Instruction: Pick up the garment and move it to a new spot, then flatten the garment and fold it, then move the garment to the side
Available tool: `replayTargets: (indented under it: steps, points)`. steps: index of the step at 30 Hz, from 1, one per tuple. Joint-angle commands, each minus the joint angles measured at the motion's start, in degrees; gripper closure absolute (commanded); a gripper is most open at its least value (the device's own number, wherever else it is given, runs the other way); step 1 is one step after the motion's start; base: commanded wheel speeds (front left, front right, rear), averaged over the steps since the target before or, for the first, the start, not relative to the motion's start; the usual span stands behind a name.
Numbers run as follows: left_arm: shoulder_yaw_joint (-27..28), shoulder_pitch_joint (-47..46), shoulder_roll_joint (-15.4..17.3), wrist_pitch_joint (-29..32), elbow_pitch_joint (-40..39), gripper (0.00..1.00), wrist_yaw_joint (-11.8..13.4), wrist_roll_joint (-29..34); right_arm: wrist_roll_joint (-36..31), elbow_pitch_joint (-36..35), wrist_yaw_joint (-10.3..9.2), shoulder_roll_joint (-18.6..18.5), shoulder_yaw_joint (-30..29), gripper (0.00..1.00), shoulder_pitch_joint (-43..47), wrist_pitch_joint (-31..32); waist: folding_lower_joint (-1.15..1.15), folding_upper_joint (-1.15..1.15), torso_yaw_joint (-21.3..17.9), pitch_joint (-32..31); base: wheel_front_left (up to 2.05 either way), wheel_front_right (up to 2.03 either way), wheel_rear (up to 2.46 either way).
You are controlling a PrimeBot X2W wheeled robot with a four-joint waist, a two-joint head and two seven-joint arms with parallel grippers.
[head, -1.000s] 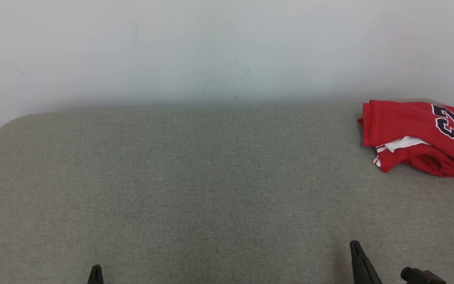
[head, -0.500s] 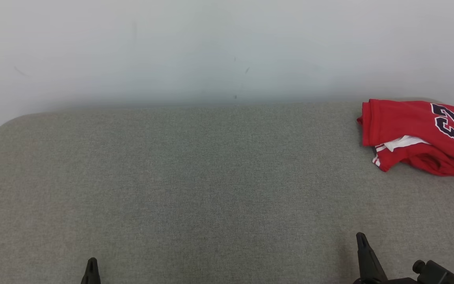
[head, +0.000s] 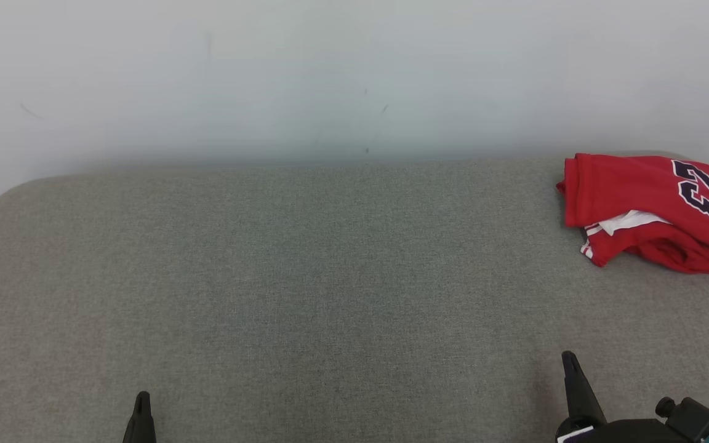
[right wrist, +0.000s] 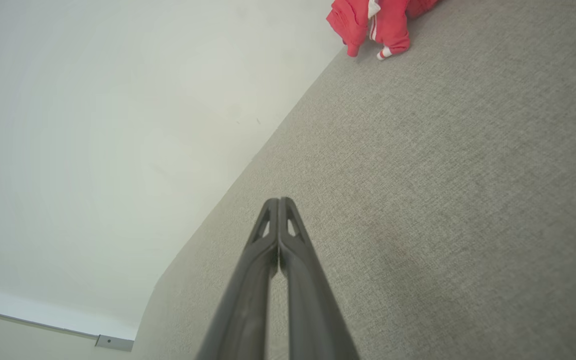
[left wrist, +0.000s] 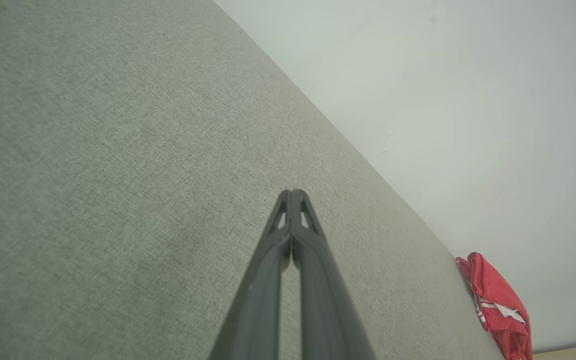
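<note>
Garment point(head: 644, 203): one red jersey with a dark number and white trim. It lies loosely folded and rumpled at the far right corner of the grey cloth-covered table point(head: 330, 277), close to the wall point(head: 330, 74). It looks light, soft and limp, and will likely sag and unfold when lifted. A pinch on a bunched fold or the near hem should hold better than the smooth top. There are two pincers, both closed on nothing. The left pincer point(head: 142, 400) and the right pincer point(head: 570, 360) sit at the table's near edge, well apart from the garment.
</note>
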Motion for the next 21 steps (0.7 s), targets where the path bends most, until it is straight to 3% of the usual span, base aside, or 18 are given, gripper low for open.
replayTargets:
  steps: [1,21]
  points:
    - [0.45,-1.70,0.09,0.55,-0.36,1.00,-0.49,-2.29,2.24,-0.72,-0.04,-0.33,-0.34,1.00,-1.25,0.47,0.00,0.00,-0.02,0.02,0.00,0.00,0.00]
    - [1.48,-3.90,0.10,3.76,0.20,1.00,-1.56,-15.12,14.38,-0.73,-0.06,-0.38,-1.64,1.00,-3.07,3.64,0.00,0.00,-0.21,0.19,0.00,0.00,0.00]
